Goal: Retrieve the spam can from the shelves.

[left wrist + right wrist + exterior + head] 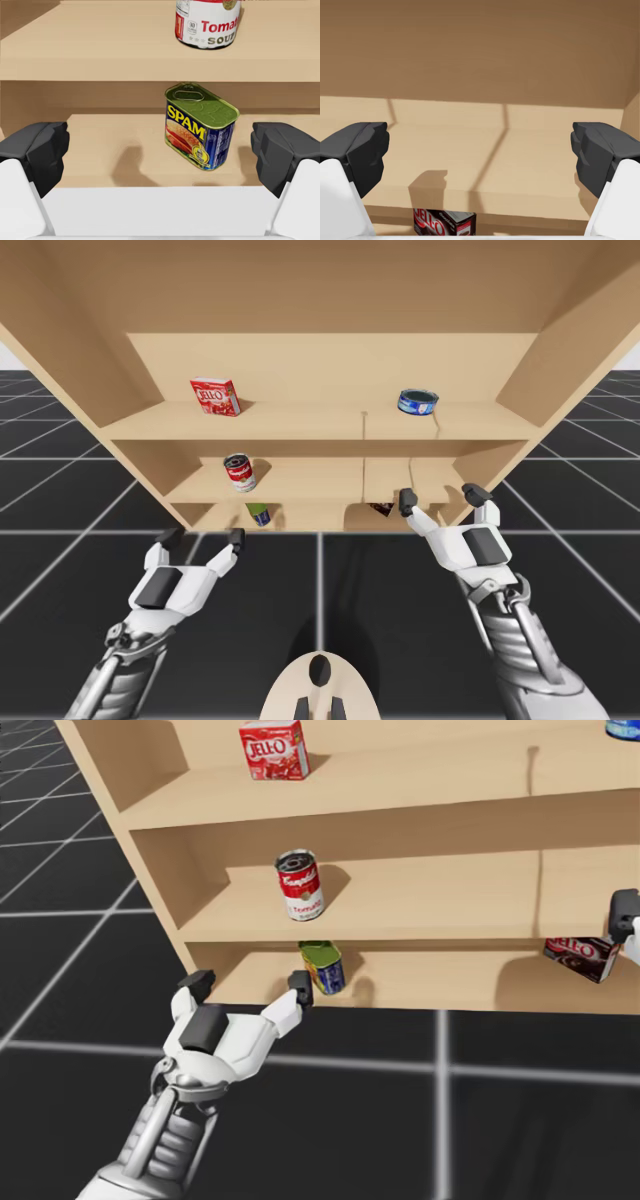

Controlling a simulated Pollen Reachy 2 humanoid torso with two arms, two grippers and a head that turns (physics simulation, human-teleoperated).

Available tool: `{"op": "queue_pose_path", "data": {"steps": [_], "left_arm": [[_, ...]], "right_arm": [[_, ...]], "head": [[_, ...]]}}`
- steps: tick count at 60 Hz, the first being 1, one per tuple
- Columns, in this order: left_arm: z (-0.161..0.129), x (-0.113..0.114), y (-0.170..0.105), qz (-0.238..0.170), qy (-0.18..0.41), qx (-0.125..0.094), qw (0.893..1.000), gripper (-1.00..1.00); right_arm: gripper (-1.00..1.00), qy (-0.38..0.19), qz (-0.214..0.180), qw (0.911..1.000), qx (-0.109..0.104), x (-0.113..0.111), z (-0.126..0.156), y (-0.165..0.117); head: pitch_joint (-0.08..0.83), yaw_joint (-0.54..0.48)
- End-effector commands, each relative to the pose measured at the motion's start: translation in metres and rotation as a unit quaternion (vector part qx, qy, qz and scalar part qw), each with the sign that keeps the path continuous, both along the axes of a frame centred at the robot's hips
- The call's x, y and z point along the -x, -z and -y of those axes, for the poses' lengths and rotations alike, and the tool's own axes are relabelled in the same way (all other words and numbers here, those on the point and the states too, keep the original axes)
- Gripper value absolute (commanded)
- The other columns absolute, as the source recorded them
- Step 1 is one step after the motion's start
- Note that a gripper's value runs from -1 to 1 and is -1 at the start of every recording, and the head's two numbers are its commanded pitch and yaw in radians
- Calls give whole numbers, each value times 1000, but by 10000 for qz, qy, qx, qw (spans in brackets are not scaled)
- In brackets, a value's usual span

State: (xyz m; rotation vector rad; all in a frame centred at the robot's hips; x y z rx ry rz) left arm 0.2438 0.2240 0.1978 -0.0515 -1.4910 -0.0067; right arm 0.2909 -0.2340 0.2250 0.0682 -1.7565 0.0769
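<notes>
Blue rectangular can point(200, 127) stands on the bottom shelf point(100, 150), left end, near the front edge. Left gripper point(160, 152) is level, aimed at it from outside the edge, fingers spread, empty. Right gripper point(443, 498) faces the middle shelf's right end, also spread, empty.

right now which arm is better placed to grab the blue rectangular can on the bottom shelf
Left. My left gripper is open, with the blue rectangular can right ahead of it. My right gripper, open too, faces a shelf above a dark box, away from the can.
</notes>
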Motion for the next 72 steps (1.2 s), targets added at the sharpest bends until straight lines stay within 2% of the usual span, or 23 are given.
{"op": "queue_pose_path", "data": {"steps": [1, 5, 10, 37, 42, 44, 48, 51, 55, 62, 63, 64, 66, 69, 72], "left_arm": [[34, 1, 35, -359, 171, 710, 9967, -1000], [39, -11, 47, -390, 267, 812, 9956, -1000], [44, -29, 60, -373, 324, 834, 9953, -1000], [83, -98, 78, -438, -18, 457, 9980, -1000], [85, -111, 85, -556, -144, 473, 9972, -1000], [87, -118, 87, -674, -146, 599, 9958, -1000], [89, -128, 93, -695, -217, 505, 9961, -1000], [91, -132, 98, -825, -228, 604, 9945, -1000], [91, -135, 103, -799, -251, 513, 9952, -1000], [92, -136, 104, -823, -200, 509, 9951, -1000], [92, -135, 104, -785, -212, 479, 9955, -882], [92, -135, 104, -763, -231, 483, 9956, -545], [92, -134, 104, -787, -205, 508, 9954, 768], [93, -133, 104, -766, -204, 490, 9956, 964], [93, -132, 104, -799, -185, 508, 9953, 992]], "right_arm": [[-1000, -7, -9, 10000, -62, 0, -2, 1], [-1000, -8, -4, 10000, -59, 0, -2, 1], [-1000, -4, 9, 10000, -63, 0, -1, 0], [-1000, 20, 49, 10000, -48, 0, -1, 0], [-1000, 31, 58, 10000, -47, 0, 0, 0], [-1000, 35, 60, 10000, -48, 1, 0, 0], [-1000, 43, 71, 10000, -42, 1, 0, -1], [-1000, 48, 77, 9999, -44, 1, 0, -1], [-1000, 53, 87, 9999, -45, 1, 0, -1], [-1000, 54, 93, 9999, -38, 1, 0, -1], [-1000, 56, 96, 9999, -37, 1, 0, -1], [-1000, 57, 96, 9999, -38, 1, 0, -1], [-1000, 58, 92, 9999, -39, 1, 0, -1], [-1000, 56, 87, 9999, -33, 1, 0, -1], [-1000, 56, 79, 9999, -33, 1, 0, 0]], "head": [[591, 263], [591, 263], [591, 265], [601, 272], [603, 273], [604, 273], [605, 274], [607, 273], [609, 273], [611, 275], [611, 275], [611, 275], [610, 276], [610, 277], [610, 279]]}}
